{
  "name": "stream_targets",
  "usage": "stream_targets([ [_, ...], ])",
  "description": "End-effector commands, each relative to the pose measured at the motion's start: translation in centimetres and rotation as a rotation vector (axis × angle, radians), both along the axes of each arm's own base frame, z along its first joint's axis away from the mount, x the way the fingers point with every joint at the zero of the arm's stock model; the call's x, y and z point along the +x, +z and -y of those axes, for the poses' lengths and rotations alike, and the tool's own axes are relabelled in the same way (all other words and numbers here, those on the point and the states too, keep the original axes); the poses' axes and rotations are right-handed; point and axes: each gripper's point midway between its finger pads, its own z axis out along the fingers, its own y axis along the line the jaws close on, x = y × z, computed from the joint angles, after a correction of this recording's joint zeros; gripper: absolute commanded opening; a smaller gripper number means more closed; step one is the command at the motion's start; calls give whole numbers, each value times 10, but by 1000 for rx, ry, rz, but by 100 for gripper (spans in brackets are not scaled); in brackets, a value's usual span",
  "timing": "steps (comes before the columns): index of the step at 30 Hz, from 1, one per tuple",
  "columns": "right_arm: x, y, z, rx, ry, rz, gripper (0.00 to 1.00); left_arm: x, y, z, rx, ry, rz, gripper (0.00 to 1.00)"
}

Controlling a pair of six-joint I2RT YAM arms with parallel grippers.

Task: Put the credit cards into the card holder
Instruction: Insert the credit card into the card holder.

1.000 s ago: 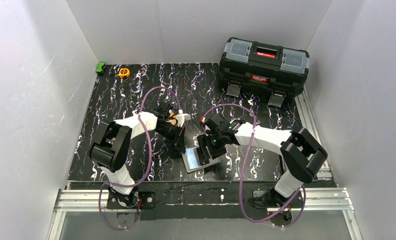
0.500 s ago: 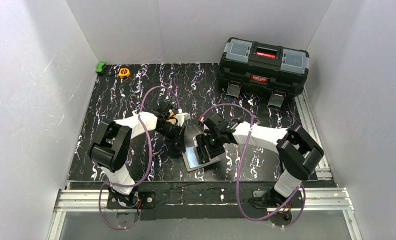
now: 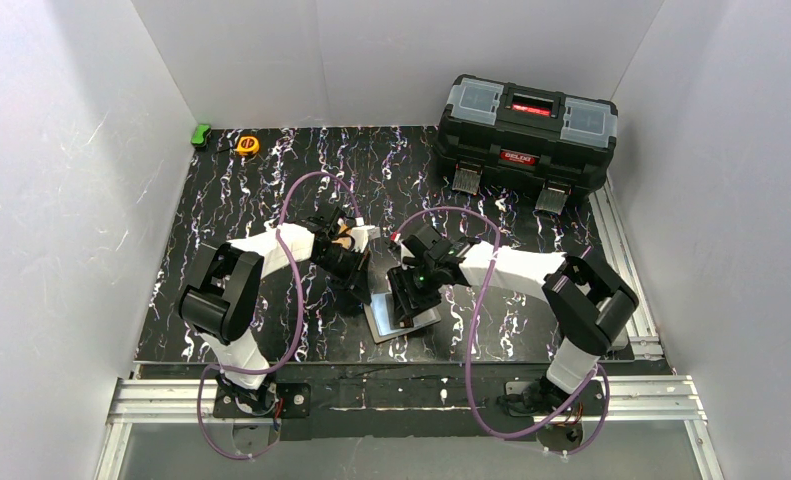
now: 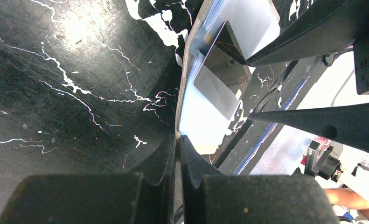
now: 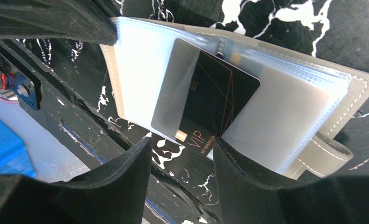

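The card holder (image 3: pixel 389 322) lies open on the black marbled table, its clear pockets (image 5: pixel 285 121) facing up. A black credit card (image 5: pixel 210 98) marked VIP sits slanted and partly inside one pocket, its printed end sticking out. My right gripper (image 5: pixel 182 149) is open, one finger on each side of that end, the right finger (image 5: pixel 238 168) right at the card's edge. My left gripper (image 4: pixel 178 140) is shut on the card holder's (image 4: pixel 196 116) thin left edge, holding it raised. The card (image 4: pixel 224 60) and a right finger (image 4: pixel 313 121) also show in the left wrist view.
A black toolbox (image 3: pixel 526 130) stands at the back right. A yellow tape measure (image 3: pixel 247 145) and a small green object (image 3: pixel 202 133) lie at the back left. The holder's snap tab (image 5: pixel 322 156) hangs off its right side.
My right gripper has shifted a little left over the holder and its jaws have narrowed around the card's end. The left gripper has not moved.
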Motion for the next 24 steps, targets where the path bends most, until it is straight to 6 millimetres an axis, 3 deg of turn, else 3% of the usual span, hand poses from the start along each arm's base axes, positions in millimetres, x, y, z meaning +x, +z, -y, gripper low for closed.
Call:
stream_targets([
  [1,10,18,-21,88,37,38,57,1,9,1,-19,0,18,0],
  [6,12,21,-24,90,34,30,58,2,10,0,-19,-5,23,0],
  [14,26,26,-4,65,-21,59,60,-1,12,-2,-15,-15,40,0],
  [24,27,13,-6,52,-29,37,61,-1,12,-2,-14,-18,38,0],
])
